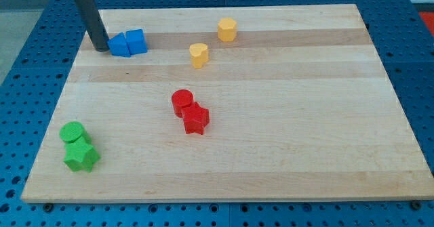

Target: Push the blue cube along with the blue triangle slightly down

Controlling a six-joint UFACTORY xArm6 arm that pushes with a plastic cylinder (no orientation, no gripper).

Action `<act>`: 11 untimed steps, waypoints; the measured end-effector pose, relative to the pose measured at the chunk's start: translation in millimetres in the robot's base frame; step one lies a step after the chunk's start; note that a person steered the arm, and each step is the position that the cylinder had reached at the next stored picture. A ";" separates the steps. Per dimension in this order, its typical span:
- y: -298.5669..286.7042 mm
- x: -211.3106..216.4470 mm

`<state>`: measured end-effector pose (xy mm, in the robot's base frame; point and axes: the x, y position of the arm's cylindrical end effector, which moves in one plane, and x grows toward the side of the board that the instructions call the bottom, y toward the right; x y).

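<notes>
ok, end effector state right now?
No fingers: my tip sits on the wooden board, against the left side of the blue triangle, which touches the blue cube.

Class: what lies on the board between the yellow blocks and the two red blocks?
Nothing: in the camera view, only bare wood separates the yellow blocks from the red blocks.

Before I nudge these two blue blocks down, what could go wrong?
1. My tip sits at the view's left of the blue triangle, not above it, so a push may send it sideways into the blue cube.
2. The pair could split apart.
</notes>
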<state>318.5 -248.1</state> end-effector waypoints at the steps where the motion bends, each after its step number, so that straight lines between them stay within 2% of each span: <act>1: 12.7 2.2; 4: 14.7 -2.0; 5: 7.3 -25.4; 6: 29.5 -51.3; 8: 107.5 -61.3; 11: 74.9 -45.6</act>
